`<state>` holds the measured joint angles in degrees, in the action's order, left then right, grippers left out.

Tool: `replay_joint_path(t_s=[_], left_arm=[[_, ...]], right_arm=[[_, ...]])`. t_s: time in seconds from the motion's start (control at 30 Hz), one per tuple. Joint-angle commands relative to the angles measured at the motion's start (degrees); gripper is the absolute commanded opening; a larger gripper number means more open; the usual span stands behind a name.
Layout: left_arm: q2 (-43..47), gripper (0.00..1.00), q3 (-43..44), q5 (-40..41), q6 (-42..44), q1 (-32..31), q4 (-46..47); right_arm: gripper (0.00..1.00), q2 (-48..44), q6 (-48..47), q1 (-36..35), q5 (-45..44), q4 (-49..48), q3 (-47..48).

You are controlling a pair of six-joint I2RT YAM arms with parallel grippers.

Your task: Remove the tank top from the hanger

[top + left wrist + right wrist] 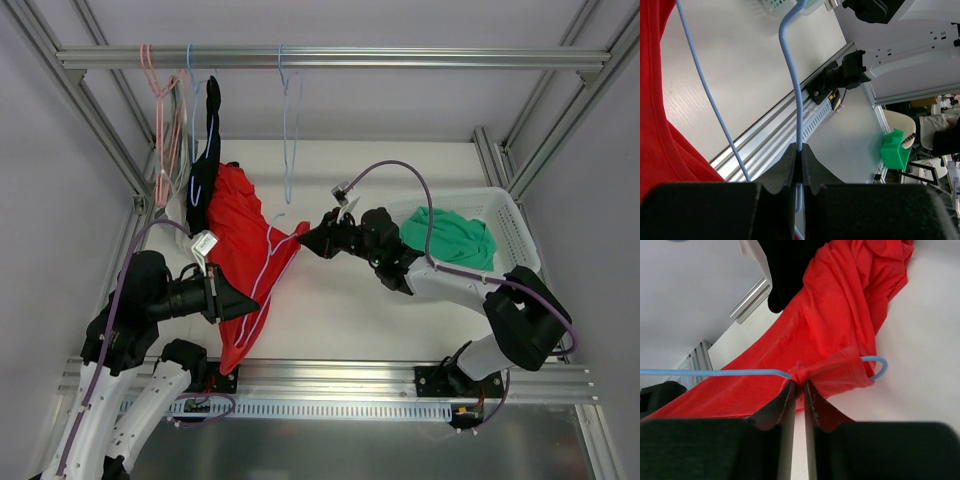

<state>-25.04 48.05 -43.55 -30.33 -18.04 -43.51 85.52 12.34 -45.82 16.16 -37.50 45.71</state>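
From above, the left arm (pixel 130 310) rises from its base at the lower left and folds at the elbow, its wrist turned to the right. The left fingers (pixel 225 298) meet the lower half of the red tank top (pixel 235 240), which drapes from near the rail (pixel 330 57) down onto the desk (pixel 350 310). The right arm (pixel 450 280) stretches leftward, past a white basket (pixel 510 205) that holds a green cloth (pixel 450 235). The right fingers (pixel 318 238) touch the garment's right edge. The blue hanger (pixel 258 290) runs through the fabric, and a black garment (pixel 205 150) hangs just above it.

In the left wrist view, the left fingers (pixel 782 172) are pressed together on the hanger (pixel 799 115) wire, with the tank top (pixel 655 125) at the left.

In the right wrist view, the right fingers (pixel 772 412) pinch a bunched fold of the tank top (pixel 840 315) where the hanger (pixel 715 372) enters it. The wire's curved end (pixel 880 367) pokes out on the right.
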Motion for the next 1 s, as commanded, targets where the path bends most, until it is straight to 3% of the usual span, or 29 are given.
replay_joint_path(t_s=[0.0, 0.07, 0.3, 0.43, 0.53, 0.73, 0.87, 0.9, 0.97], left_arm=[[-0.5, 0.00, 3.8, -2.6, -1.1, -0.6, 1.4], [-0.9, 0.00, 4.2, -2.7, -1.0, -0.6, 1.4], [-2.4, 0.00, 4.9, -6.2, 1.2, -0.6, 1.4], [-5.3, 0.00, 6.8, -16.3, 4.3, -0.6, 1.4], [-7.4, 0.00, 10.6, -20.0, 6.2, -0.9, 1.4], [-11.4, 0.00, 24.5, -17.5, 5.5, -1.0, 4.9], [-10.4, 0.00, 24.6, -16.9, -5.2, -1.0, 28.6], [-9.9, 0.00, 22.8, -16.2, -12.9, -1.2, 46.2], [-10.3, 0.00, 17.2, -15.1, -20.2, -1.4, 65.0]], right_arm=[[0.11, 0.5, -1.9, 0.2, -2.9, -3.7, 1.8], [0.00, -1.1, -3.1, 0.2, -5.6, -2.1, 1.1], [0.00, -12.5, -9.5, 1.9, -15.6, 10.7, -0.7], [0.00, -19.0, -11.0, 5.9, -23.8, 18.8, 1.0], [0.00, -20.7, -11.2, 11.3, -22.9, 23.1, 4.0], [0.00, -23.6, -11.9, 14.3, -15.2, 31.4, 9.2], [0.00, -31.4, -10.1, 16.2, -6.8, 35.1, 13.2], [0.00, -32.9, -10.0, 16.5, -3.9, 37.2, 16.6], [0.00, -36.5, -9.8, 16.7, -1.2, 39.9, 20.2]])
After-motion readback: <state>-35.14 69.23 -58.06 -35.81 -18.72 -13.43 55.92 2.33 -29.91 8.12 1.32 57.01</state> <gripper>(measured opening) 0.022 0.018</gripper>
